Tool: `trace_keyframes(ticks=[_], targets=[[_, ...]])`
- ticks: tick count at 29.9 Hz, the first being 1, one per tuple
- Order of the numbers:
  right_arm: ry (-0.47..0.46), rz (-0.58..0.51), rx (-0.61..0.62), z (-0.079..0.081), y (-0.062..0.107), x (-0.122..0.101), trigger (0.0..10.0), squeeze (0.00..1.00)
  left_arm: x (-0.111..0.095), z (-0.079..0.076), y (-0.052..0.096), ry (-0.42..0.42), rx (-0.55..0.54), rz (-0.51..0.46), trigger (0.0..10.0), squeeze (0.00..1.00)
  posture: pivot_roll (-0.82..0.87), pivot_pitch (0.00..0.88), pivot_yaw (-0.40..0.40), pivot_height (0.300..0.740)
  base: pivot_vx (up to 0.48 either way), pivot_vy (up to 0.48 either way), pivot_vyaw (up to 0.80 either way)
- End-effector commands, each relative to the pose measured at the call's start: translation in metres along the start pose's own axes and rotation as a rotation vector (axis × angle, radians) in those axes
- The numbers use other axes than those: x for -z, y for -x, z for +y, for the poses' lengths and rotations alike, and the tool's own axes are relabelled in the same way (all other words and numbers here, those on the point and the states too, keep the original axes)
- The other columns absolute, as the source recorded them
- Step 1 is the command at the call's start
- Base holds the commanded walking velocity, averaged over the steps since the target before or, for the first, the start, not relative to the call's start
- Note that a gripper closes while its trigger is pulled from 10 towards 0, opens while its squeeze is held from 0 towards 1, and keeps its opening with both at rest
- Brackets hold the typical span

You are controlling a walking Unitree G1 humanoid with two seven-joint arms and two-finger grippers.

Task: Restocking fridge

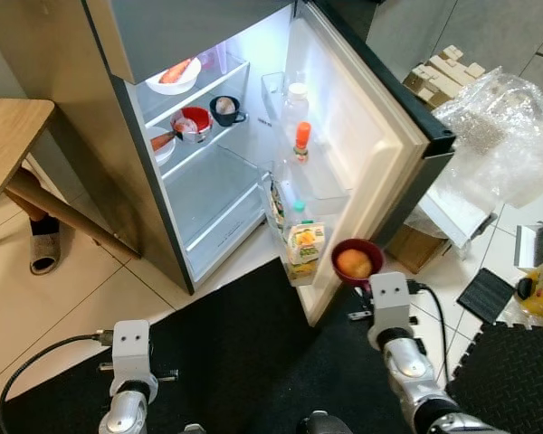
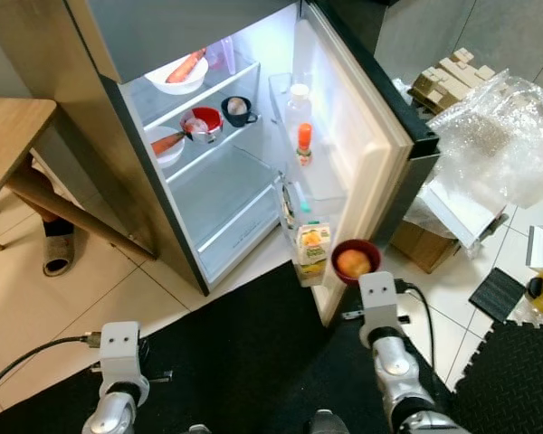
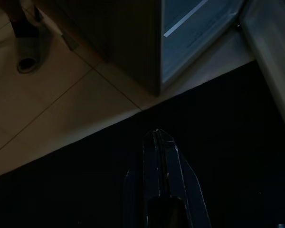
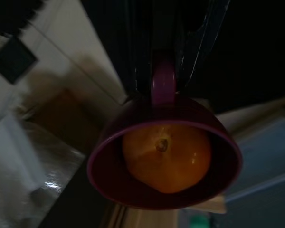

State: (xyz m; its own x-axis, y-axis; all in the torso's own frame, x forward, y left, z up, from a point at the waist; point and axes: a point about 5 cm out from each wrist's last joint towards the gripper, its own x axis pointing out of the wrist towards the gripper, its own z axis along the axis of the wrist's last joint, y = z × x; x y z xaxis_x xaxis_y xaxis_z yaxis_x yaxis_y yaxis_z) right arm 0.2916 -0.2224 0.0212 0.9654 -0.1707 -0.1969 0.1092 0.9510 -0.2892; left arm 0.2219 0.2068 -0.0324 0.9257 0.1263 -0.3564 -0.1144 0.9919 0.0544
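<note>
maroon cup (image 1: 357,260) with an orange (image 1: 354,263) inside, clamped by its handle in the right gripper (image 4: 164,88), beside the fridge door (image 1: 366,117); left gripper (image 3: 157,142) pinched closed near the fridge.

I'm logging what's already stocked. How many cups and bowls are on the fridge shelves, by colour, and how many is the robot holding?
White bowls on shelves: 2
Red cup on shelf: 1
Dark cup on shelf: 1
Maroon cup with orange, held by right gripper: 1
Total: 5
</note>
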Motion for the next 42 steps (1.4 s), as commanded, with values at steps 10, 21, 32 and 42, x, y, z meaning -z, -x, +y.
trace_keyframes(ticks=[10,21,32,42], targets=[[0.076,0.137,0.469,-0.095,0.008,0.014,10.0,0.0,0.008,0.001,0.004,-0.023,-0.002,0.04,10.0,0.0,-0.15,0.16,0.011,0.731,0.0,0.0,0.0],[0.087,0.221,0.446,-0.079,0.029,0.044,10.0,0.0,0.011,-0.001,0.006,-0.029,0.005,0.058,10.0,0.0,-0.15,0.162,0.014,0.731,0.0,0.0,0.0],[-0.052,0.292,0.11,-0.021,0.035,0.061,10.0,0.0,0.021,-0.009,0.008,-0.066,0.047,0.136,10.0,0.0,-0.15,0.148,0.009,0.731,0.0,0.0,0.0],[-0.075,0.313,-0.208,0.047,0.055,0.071,10.0,0.0,0.026,-0.029,0.007,-0.082,0.087,0.198,10.0,0.0,-0.15,0.139,0.017,0.731,0.0,0.0,0.0]])
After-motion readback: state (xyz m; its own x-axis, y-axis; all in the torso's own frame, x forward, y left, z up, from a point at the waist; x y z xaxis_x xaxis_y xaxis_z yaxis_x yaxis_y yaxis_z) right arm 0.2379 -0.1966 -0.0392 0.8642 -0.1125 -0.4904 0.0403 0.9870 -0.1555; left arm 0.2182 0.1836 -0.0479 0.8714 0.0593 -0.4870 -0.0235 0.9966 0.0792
